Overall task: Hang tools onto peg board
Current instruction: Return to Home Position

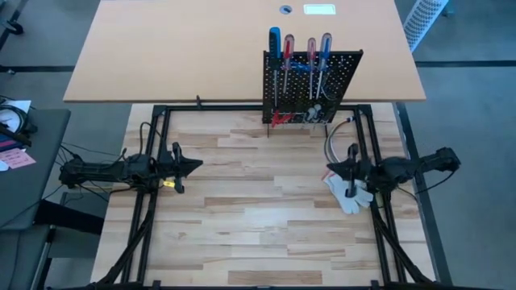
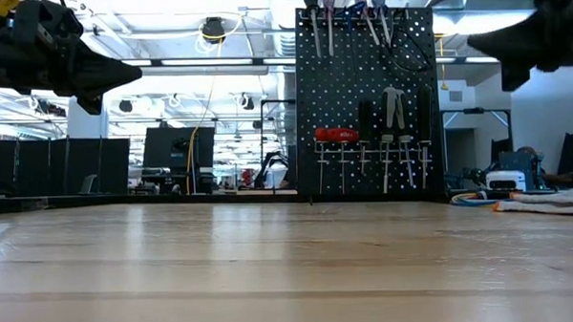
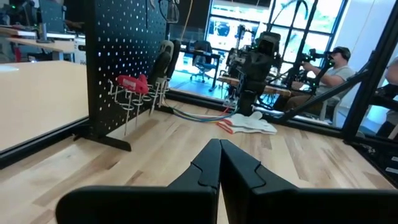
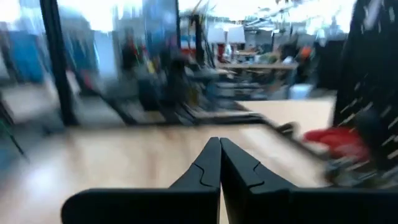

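The black peg board (image 1: 312,84) stands upright at the table's far edge, right of centre. Several screwdrivers (image 1: 299,58) with red and blue handles hang on it, and red-handled pliers (image 2: 336,134) sit on the hook row along its bottom. It also shows in the left wrist view (image 3: 124,56). My left gripper (image 1: 198,167) is shut and empty above the table's left side. My right gripper (image 1: 329,171) is shut and empty above the table's right side, beside a white glove (image 1: 352,196).
A white glove (image 3: 252,123) lies on the table at the right, under my right arm, with a grey cable (image 1: 332,137) curving from the peg board toward it. A tan tabletop (image 1: 185,48) lies beyond the far edge. A person (image 3: 329,65) sits in the room behind.
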Tool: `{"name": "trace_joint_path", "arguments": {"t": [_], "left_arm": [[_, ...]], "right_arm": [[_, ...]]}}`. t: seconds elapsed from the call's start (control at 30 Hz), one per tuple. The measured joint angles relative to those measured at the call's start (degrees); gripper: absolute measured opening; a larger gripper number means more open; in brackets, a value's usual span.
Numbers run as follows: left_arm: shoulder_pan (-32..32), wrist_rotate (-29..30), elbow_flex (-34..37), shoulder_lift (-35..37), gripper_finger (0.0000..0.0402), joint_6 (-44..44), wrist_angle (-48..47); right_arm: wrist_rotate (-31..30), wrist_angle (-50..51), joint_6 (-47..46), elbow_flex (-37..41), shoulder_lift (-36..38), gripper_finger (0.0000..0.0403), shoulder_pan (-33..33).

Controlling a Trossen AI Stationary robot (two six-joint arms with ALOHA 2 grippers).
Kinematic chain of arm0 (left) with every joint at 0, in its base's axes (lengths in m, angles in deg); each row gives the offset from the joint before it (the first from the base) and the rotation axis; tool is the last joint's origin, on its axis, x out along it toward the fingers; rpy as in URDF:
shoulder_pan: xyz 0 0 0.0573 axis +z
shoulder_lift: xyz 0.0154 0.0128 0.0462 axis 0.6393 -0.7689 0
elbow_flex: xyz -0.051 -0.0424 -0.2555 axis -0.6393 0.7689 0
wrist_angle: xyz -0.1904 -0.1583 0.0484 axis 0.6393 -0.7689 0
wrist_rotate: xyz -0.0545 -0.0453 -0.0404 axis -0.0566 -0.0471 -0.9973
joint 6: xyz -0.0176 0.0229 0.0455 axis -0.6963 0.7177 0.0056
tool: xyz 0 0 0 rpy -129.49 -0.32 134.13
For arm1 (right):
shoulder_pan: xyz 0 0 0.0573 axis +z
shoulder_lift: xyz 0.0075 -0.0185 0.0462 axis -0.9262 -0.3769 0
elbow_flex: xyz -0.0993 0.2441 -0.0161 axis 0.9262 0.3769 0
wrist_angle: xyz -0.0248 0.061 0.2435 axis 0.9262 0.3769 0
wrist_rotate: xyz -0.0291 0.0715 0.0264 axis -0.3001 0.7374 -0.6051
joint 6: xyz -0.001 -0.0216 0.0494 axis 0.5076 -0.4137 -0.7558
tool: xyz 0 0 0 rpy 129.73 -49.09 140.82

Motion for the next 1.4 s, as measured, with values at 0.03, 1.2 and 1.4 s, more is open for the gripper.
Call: {"name": "trace_joint_path", "arguments": {"t": [0.03,1.2,1.4], "left_arm": [[0.00,0.03,0.00,0.00,0.0000,0.00,-0.03],[0.00,0.03,0.00,0.00,0.0000,0.02,-0.09],[0.00,0.04,0.00,0.00,0.0000,0.02,-0.07]], "right_arm": [[0.37,-1.14,-6.36,0.00,-0.02,0.0007,0.06],[24.21,3.75,-13.21,0.04,0.24,0.0007,-17.82],[24.18,3.78,-17.02,0.04,0.22,0.0007,-18.40]]}}
